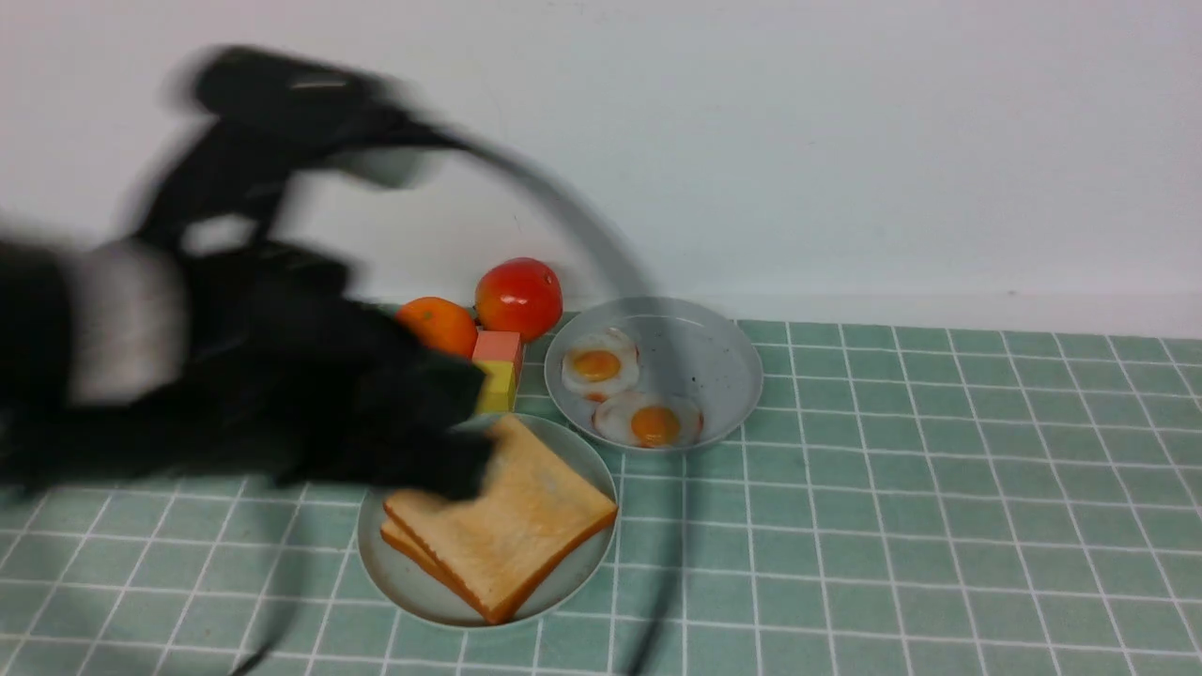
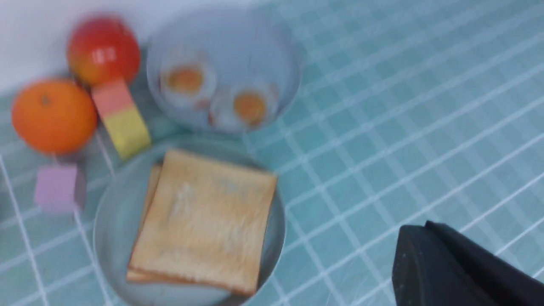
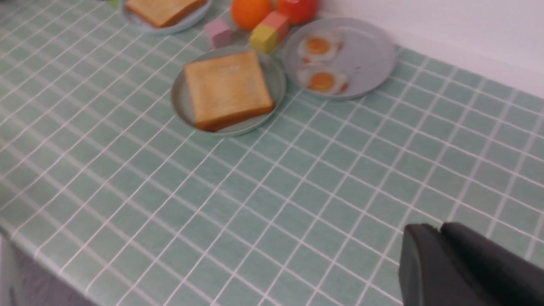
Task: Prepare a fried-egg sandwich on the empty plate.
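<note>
looks like the stack's pretty much built, so i'd say the trick now is getting the left gripper [image 1: 460, 465] off it clean: straight up from the far left corner, no sideways drag, or the top one slides. its jaws are clenched, nothing in them. right gripper [image 3: 450, 263], can't tell. the sandwich [image 1: 507, 526] sits on the green plate [image 1: 394, 582], centre-left, just nearer than the grey plate [image 1: 714, 357] with two eggs [image 1: 599, 364]. it's two golden slices with darker crusts, slightly askew, and no egg shows between them

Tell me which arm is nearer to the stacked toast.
Left. The left gripper hovers, blurred, at the toast stack's left edge, over its plate. The right gripper sits far off across open tiles, outside the front view.
</note>
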Available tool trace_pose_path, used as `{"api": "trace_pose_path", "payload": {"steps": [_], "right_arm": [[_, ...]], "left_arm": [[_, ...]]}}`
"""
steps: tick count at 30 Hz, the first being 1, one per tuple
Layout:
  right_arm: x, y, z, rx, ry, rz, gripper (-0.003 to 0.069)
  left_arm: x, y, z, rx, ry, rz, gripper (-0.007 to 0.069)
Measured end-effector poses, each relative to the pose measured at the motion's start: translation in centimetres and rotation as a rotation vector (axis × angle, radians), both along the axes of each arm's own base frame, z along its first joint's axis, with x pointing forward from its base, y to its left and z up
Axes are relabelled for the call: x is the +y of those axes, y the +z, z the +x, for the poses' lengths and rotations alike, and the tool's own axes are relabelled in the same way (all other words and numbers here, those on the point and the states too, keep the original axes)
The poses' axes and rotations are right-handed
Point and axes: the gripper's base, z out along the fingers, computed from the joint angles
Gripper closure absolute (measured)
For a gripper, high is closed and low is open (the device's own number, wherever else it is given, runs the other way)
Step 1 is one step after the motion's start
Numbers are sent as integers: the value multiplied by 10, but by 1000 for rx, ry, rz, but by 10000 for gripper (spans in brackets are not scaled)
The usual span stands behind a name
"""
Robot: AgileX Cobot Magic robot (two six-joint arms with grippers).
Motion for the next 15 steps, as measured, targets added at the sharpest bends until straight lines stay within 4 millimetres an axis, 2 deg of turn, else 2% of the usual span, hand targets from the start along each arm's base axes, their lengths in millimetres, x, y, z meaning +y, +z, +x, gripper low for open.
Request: {"api": "trace_pose_path", "payload": {"steps": [3,4,9,10,11,15], "right_arm": [[-13,-12,-11,-18,-75,16,587],[-14,-14,-13,-17,-80,25,587],[-19,-50,-15,54,-170,69,587],[-18,-53,-14,62,-172,68,587],[-16,-63,-9,77,-186,87,585],[-7,-85,6,110,-213,135,585]], "left_arm": [[26,-23,-31,-125,-16,-134,638],[28,-25,-32,-132,-17,-142,638],[55,-83,-65,-324,-44,-329,638],[55,-83,-65,-324,-44,-329,638],[61,-94,-73,-387,-52,-390,638],[69,-104,-83,-503,-65,-499,638]]}}
